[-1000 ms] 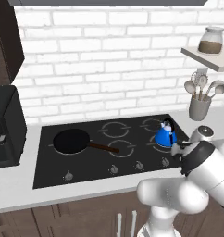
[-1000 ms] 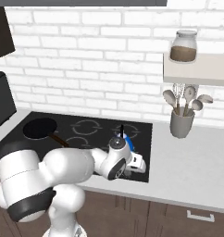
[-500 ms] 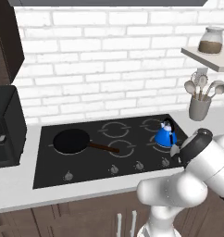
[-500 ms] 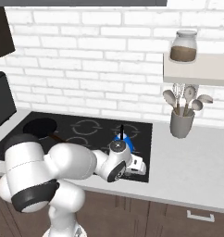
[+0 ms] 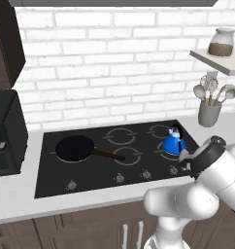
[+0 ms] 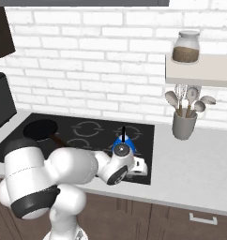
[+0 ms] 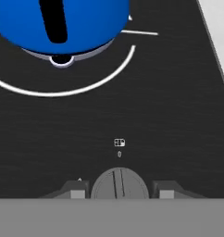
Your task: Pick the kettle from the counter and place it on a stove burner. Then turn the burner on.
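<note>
Black glass cooktop (image 5: 90, 170) set in a pale bench (image 6: 200, 164) fills the scene. The kettle (image 7: 63, 23) stands at upper left of the hand view on its stove burner (image 7: 111, 76). At bottom centre the pincer (image 7: 119, 192) stands spread, straddling a round knob (image 7: 119, 185); contact cannot be told.

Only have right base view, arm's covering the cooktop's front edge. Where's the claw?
Observer: Hand view has the claw open, one fingertip on each side of a round grey knob.
Operator: Kettle on a burner?
Observer: Yes. Left base view puts the kettle on the front right stove burner. I can't judge centring.
Operator: Which end is that knob at?
Observer: In left base view the wrist sits at the right end of the cooktop's front edge, just in front of the kettle.
</note>
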Robot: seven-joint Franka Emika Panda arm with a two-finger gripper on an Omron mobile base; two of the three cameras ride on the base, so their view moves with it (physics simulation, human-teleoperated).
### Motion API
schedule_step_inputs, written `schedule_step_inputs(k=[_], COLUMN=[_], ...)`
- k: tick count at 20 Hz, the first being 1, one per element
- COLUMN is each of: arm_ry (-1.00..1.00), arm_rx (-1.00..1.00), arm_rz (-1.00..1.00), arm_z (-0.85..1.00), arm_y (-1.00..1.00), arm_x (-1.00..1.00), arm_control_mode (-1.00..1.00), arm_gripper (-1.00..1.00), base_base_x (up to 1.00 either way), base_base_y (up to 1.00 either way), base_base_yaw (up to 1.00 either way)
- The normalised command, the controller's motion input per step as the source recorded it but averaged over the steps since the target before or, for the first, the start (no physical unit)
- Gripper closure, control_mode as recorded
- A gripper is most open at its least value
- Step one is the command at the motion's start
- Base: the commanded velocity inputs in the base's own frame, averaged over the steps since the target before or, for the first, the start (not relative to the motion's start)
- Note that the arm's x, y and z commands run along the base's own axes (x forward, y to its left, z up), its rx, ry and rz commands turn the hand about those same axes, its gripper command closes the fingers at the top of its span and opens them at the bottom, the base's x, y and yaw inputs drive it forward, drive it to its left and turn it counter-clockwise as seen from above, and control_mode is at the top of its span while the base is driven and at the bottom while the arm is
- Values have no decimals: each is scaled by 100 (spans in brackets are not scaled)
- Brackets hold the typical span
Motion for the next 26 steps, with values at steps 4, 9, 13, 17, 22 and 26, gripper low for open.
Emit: schedule_step_inputs(k=[4,9,13,17,22,26], arm_ry=[0,0,5,9,2,2], arm_rx=[-8,-10,-13,-16,-17,-13], arm_rz=[46,41,36,31,27,41], arm_z=[0,0,4,8,0,0], arm_y=[12,22,41,49,52,31], arm_x=[-7,-1,0,0,0,-13], arm_control_mode=[-100,-100,-100,-100,-100,-100], arm_gripper=[100,100,100,100,100,100], base_base_x=[0,0,0,0,0,0], base_base_y=[0,0,0,0,0,0], base_base_yaw=[0,0,0,0,0,0])
